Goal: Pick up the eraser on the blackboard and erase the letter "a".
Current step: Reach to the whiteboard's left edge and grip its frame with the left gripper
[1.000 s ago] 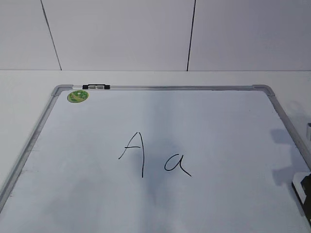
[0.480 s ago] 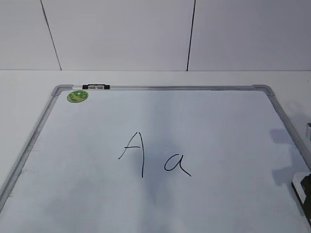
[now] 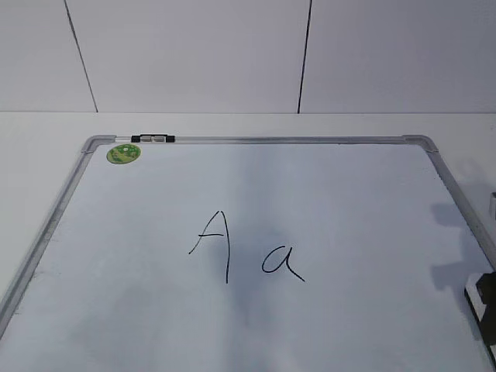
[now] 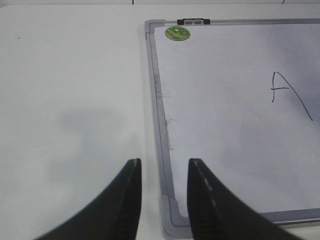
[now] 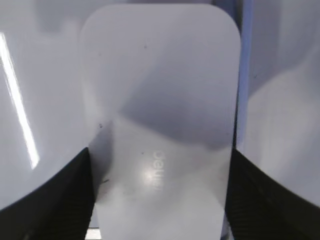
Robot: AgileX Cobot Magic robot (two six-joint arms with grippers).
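Note:
The blackboard [image 3: 349, 201] lies flat on the table, a white board in a grey frame. The letter "a" [image 3: 283, 262] is written in thin black marker near its middle. The eraser [image 5: 160, 100], a white rounded block with faint grey lettering, fills the right wrist view. My right gripper [image 5: 159, 150] is shut on it, one black finger against each long side. In the exterior view only the eraser's white edge [image 3: 473, 298] and a dark part show at the lower right. My left gripper [image 4: 165, 161] stands open and empty above the board's near corner.
A taller capital "A" [image 3: 213, 244] stands just left of the small letter. A round green sticker [image 3: 124, 153] and a small black-and-white clip [image 3: 153, 139] sit at the board's far left corner. Bare white table [image 4: 75, 100] lies left of the frame.
At the exterior view's right edge, the eraser and the dark part by it have shifted slightly upward. The writing is unchanged.

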